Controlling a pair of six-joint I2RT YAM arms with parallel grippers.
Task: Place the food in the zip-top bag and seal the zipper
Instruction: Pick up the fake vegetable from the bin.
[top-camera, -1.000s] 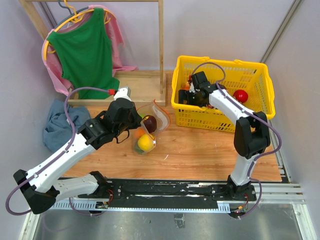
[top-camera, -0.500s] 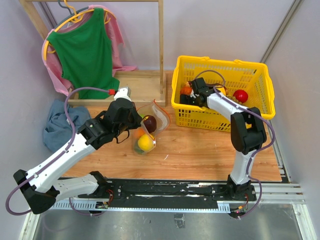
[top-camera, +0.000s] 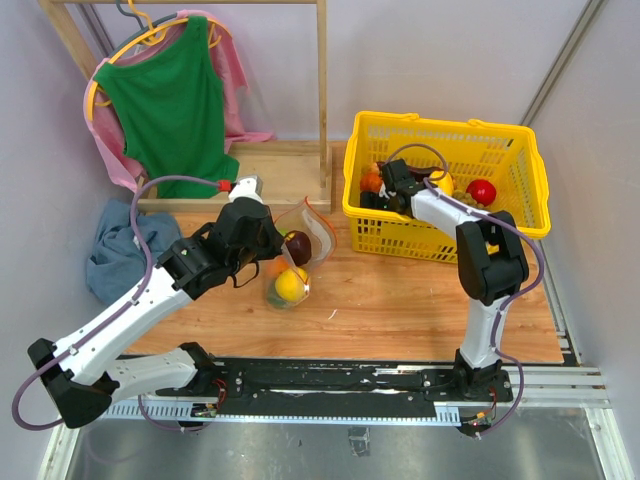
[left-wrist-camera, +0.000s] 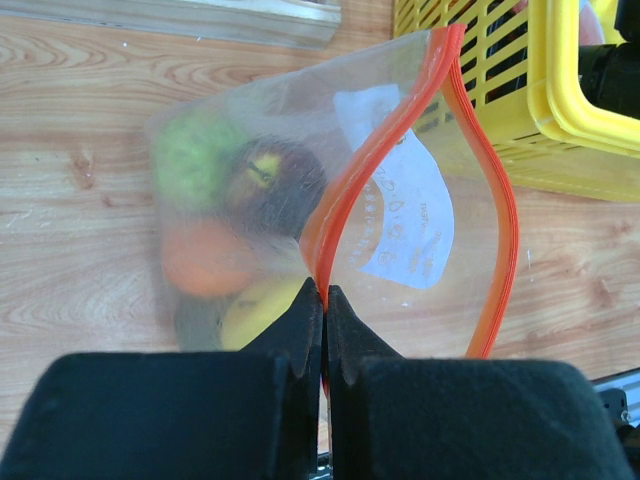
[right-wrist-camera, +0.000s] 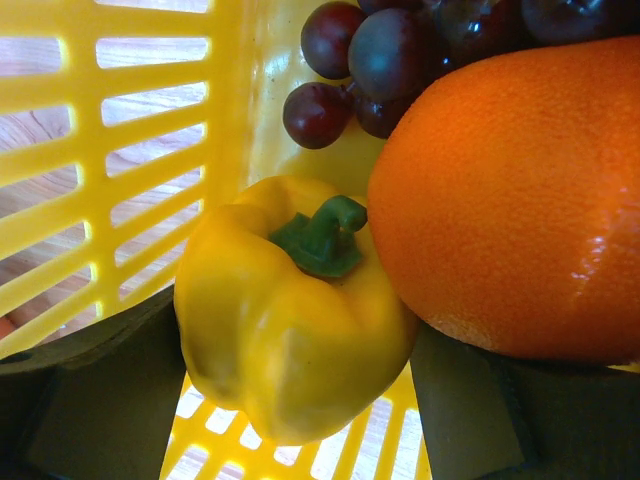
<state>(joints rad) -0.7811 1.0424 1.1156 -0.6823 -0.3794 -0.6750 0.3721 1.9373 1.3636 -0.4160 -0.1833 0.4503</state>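
— What is seen from above?
— The left gripper (top-camera: 272, 238) is seen clamped on the mouth edge of the clear crinkly zip-top bag (top-camera: 305, 240). The bag is held up on the wooden table (top-camera: 400, 300), just left of the yellow plastic lattice basket (top-camera: 445, 122). A dark purple toy fruit (top-camera: 298, 245) and a yellow toy fruit (top-camera: 290, 285) are seen inside it. No change is noted there since a second ago. The right gripper (top-camera: 378, 195) has been brought down into the basket's near left corner, and its elbow has been drawn closer to the basket.
— And from the left wrist?
— The fingers (left-wrist-camera: 300, 330) are pressed fully together on the orange-red zipper strip (left-wrist-camera: 375, 160), and the mouth is left gaping. Green, purple, orange and yellow pieces are seen blurred behind the plastic.
— And from the right wrist?
— The jaws are spread wide, with a glossy yellow toy bell pepper (right-wrist-camera: 285, 330) set between them. It lies beside a round orange toy fruit (right-wrist-camera: 510, 200) and dark purple toy grapes (right-wrist-camera: 365, 55). Whether the pepper is already squeezed cannot be told.
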